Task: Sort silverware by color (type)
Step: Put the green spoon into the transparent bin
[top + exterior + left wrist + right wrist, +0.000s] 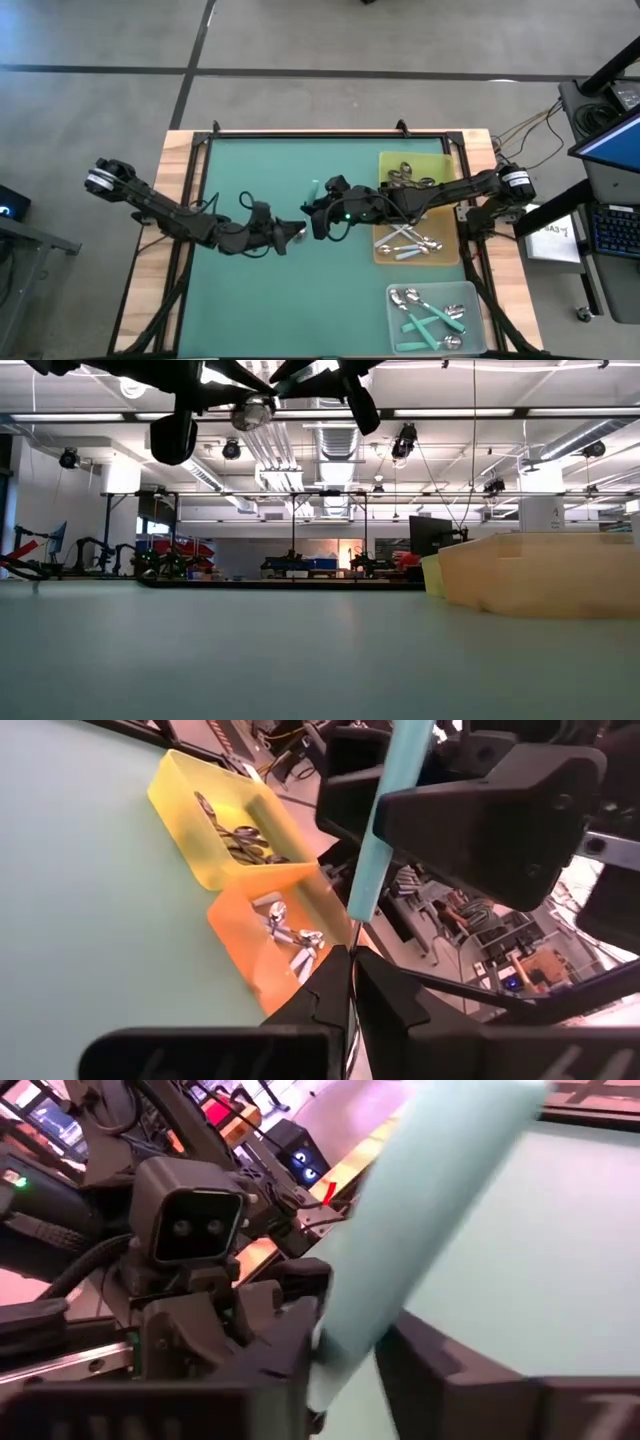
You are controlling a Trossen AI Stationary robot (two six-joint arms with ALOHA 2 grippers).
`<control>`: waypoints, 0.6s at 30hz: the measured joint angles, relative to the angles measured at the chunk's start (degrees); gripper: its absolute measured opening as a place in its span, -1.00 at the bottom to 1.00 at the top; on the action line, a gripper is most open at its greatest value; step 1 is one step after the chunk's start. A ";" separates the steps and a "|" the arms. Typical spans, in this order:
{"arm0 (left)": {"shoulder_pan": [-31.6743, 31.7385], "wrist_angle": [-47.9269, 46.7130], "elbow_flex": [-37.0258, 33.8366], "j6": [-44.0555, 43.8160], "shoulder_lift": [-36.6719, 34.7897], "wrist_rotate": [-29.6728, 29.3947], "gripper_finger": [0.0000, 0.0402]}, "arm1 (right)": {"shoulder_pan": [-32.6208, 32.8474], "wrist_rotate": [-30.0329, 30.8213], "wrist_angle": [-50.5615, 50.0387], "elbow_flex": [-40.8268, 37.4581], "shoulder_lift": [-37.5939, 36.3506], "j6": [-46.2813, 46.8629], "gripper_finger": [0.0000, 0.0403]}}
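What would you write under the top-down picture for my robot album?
Two robot arms meet mid-table, right gripper holding a teal-handled spoon, beside three trays of sorted spoons.

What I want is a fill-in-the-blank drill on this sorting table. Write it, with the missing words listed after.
1. The teal-handled spoons lie in the ____ tray.
2. The dark-handled spoons lie in the ____ tray.
3. The right gripper is shut on a spoon, gripping its ____.
4. The left gripper hangs close beside it, above the ____ mat.

Missing words: clear; yellow; handle; green
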 joint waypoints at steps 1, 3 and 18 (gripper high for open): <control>0.02 -0.04 0.00 0.02 0.00 0.00 -1.00 | 0.00 0.00 0.10 0.00 0.00 0.13 -0.64; 0.04 -0.10 0.00 0.08 -0.01 -0.08 -1.00 | 0.00 -0.34 0.61 0.07 0.00 0.37 -0.83; -0.02 0.02 0.07 3.27 -0.61 9.79 -0.69 | -0.92 -10.14 -34.25 4.89 -6.27 3.83 -0.85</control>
